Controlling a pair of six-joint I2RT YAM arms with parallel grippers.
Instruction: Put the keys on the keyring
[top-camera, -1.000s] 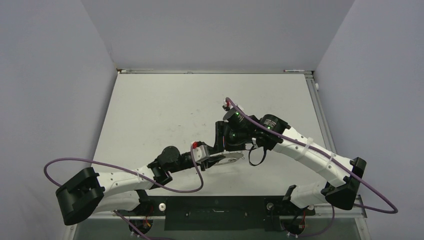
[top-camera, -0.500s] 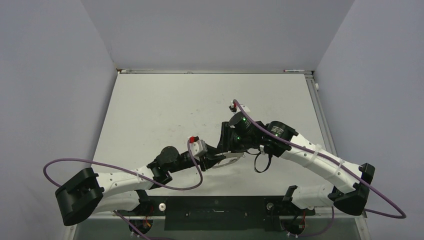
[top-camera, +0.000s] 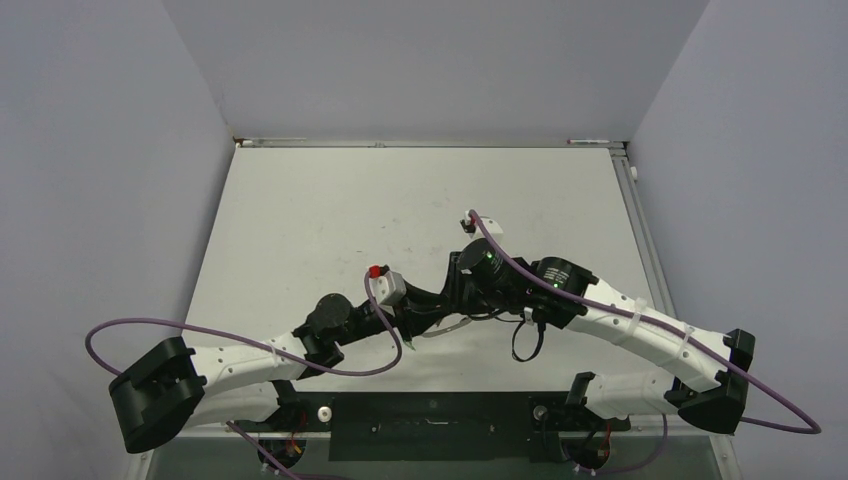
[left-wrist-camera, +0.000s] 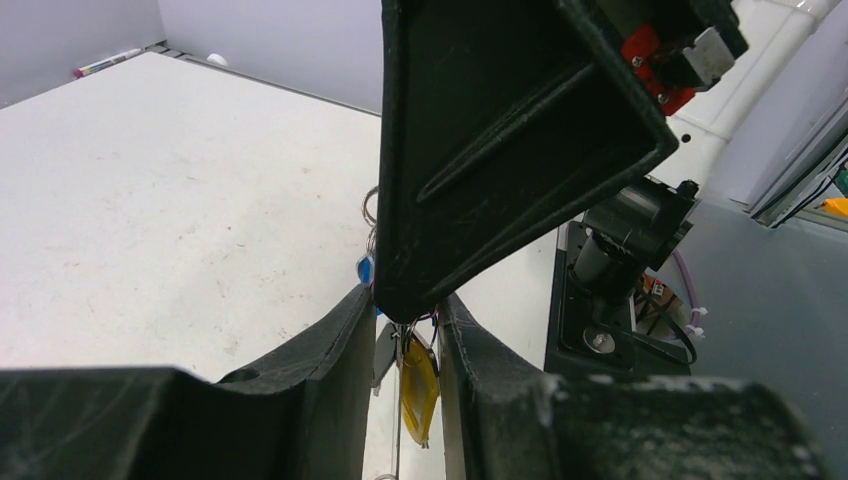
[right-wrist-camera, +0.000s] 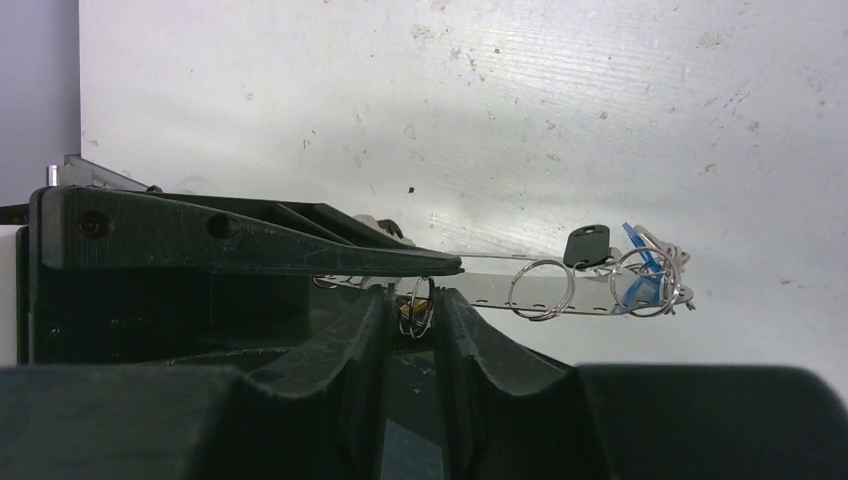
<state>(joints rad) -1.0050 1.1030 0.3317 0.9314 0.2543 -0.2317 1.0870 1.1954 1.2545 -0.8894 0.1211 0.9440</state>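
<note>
Keyring (right-wrist-camera: 500, 257) sits over mid-worktop (top-camera: 320, 220), apparently lifted, between both arms. Left fingers (left-wrist-camera: 330, 360) pinch its wire. Right fingers (right-wrist-camera: 345, 345) are nearly together around the small ring of the yellow key (left-wrist-camera: 418, 385); can't tell if they touch it. Black key (right-wrist-camera: 587, 245) and blue key (right-wrist-camera: 635, 268) look threaded, yellow likely the step in hand. Green key not visible. The arms block the ring in the top view.

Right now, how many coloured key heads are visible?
3. Yellow key hangs at the left claw; black key and blue key sit further along the keyring. More may be hidden.
</note>
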